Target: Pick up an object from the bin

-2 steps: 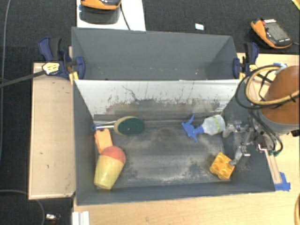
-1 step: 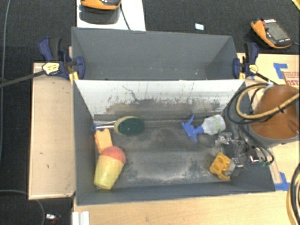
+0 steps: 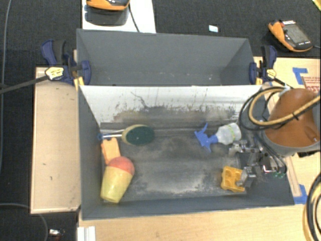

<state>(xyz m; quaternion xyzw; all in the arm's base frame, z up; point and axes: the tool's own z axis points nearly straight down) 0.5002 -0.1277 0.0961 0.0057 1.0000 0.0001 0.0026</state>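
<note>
Yellow blocky toy point(image 3: 232, 178), near right corner: gripper point(image 3: 249, 172) low, just beside it; clench state cannot tell. Step: grasping. Next: secure hold, lift.

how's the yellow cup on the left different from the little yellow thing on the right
The yellow cup is clearly bigger than the little yellow thing. The cup is pale yellow and smooth-sided; the little thing is deeper orange-yellow and blocky. The cup lies at the bin's left end with a red-orange ball at its upper end; the little thing sits at the right end, beside the gripper. Both rest on the bin floor.
</note>
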